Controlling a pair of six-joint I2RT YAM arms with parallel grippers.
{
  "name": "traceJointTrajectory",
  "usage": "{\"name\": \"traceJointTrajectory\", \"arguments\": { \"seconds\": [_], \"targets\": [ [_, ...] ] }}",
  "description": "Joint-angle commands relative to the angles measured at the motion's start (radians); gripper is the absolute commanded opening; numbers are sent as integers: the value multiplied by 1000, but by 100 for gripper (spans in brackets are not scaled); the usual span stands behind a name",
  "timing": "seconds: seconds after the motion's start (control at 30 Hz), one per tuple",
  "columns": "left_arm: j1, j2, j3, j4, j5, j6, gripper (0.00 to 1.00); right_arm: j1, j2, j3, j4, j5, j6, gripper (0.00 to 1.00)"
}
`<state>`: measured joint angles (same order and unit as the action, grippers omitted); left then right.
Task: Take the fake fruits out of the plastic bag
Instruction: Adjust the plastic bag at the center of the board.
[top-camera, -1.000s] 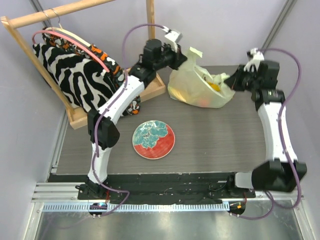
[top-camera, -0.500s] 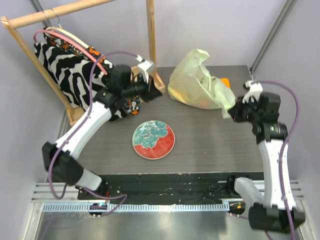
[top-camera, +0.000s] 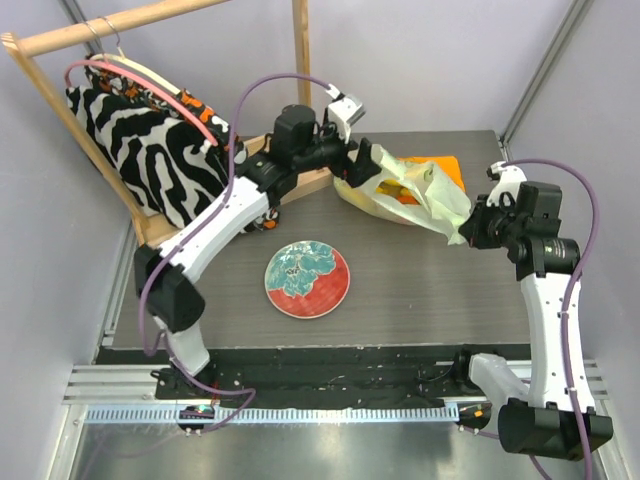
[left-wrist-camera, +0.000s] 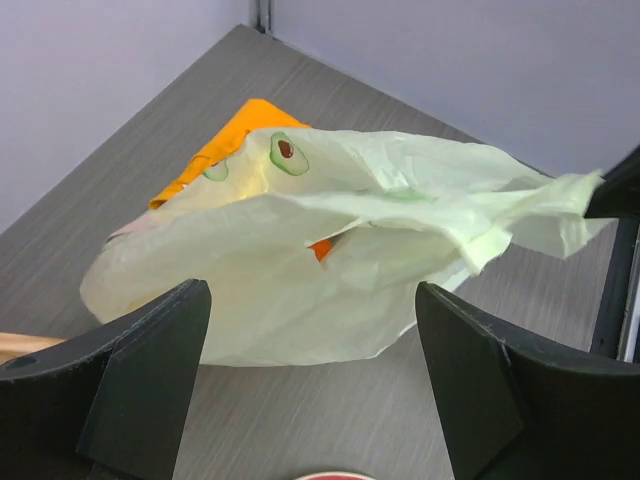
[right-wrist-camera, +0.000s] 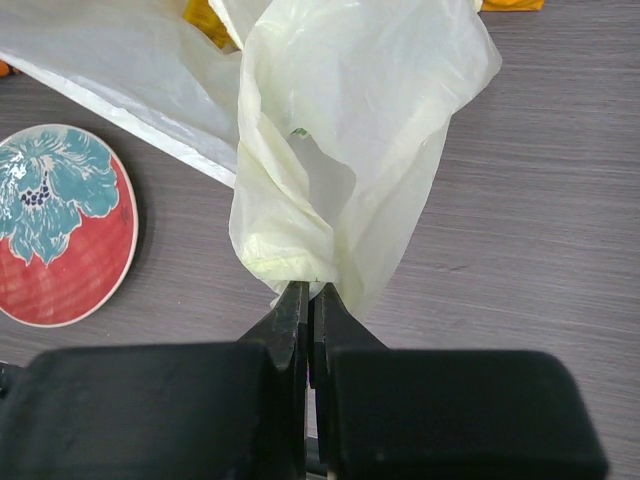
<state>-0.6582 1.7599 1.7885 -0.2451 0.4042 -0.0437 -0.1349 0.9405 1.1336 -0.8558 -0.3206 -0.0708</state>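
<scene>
The right gripper (right-wrist-camera: 308, 295) has its jaws pressed together on a bunched fold of the plastic bag (right-wrist-camera: 350, 120), and the film fans out and away from its fingertips; pinching one edge like this looks meant to anchor the bag and keep its mouth taut for the other arm. The left gripper (left-wrist-camera: 312, 300) is spread wide and holds nothing; the bag lies just ahead of its fingers with the gaping mouth turned towards it, so I judge it is lining up to reach in. The fake fruits (left-wrist-camera: 320, 248) are not yet out; only some yellow and orange pieces show inside the opening, directly in front of the left fingertips, and the rest is hidden by the crinkled film. Beyond the bag from the left gripper, an orange cloth (left-wrist-camera: 235, 135) lies flat on the table, apparently touching the bag; I cannot tell whether it runs beneath it. The plate (right-wrist-camera: 60, 240) sits off to the left of the right gripper, apart from the bag. The table (top-camera: 420, 290) is grey with a wood grain; plain pale walls close it in, and a wooden rack (top-camera: 150, 15) with a zebra-print garment (top-camera: 150, 140) stands behind the left arm.
</scene>
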Motion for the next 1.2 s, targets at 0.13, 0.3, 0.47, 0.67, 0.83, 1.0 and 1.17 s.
{"name": "traceJointTrajectory", "arguments": {
  "seconds": [0.13, 0.3, 0.47, 0.67, 0.83, 1.0, 1.17],
  "targets": [
    [-24, 35, 74, 55, 84, -179, 96, 0, -23, 32, 43, -26, 40, 1],
    [-64, 26, 72, 41, 107, -154, 97, 0, -22, -8, 86, -29, 81, 1],
    [-139, 49, 89, -49, -69, -52, 95, 0, -17, -21, 112, -37, 111, 1],
    [-176, 131, 155, -75, -384, -19, 58, 0, -12, -21, 116, -25, 91, 1],
    [-141, 48, 94, -135, -410, 13, 0, 0, -22, -37, 104, 46, 85, 1],
    [-63, -201, -237, -193, -278, -13, 0, 0, -52, -86, 66, 213, 40, 1],
    [-63, -407, -481, -172, -213, -76, 0, 0, -62, -101, 21, 247, -9, 1]
  ]
}}
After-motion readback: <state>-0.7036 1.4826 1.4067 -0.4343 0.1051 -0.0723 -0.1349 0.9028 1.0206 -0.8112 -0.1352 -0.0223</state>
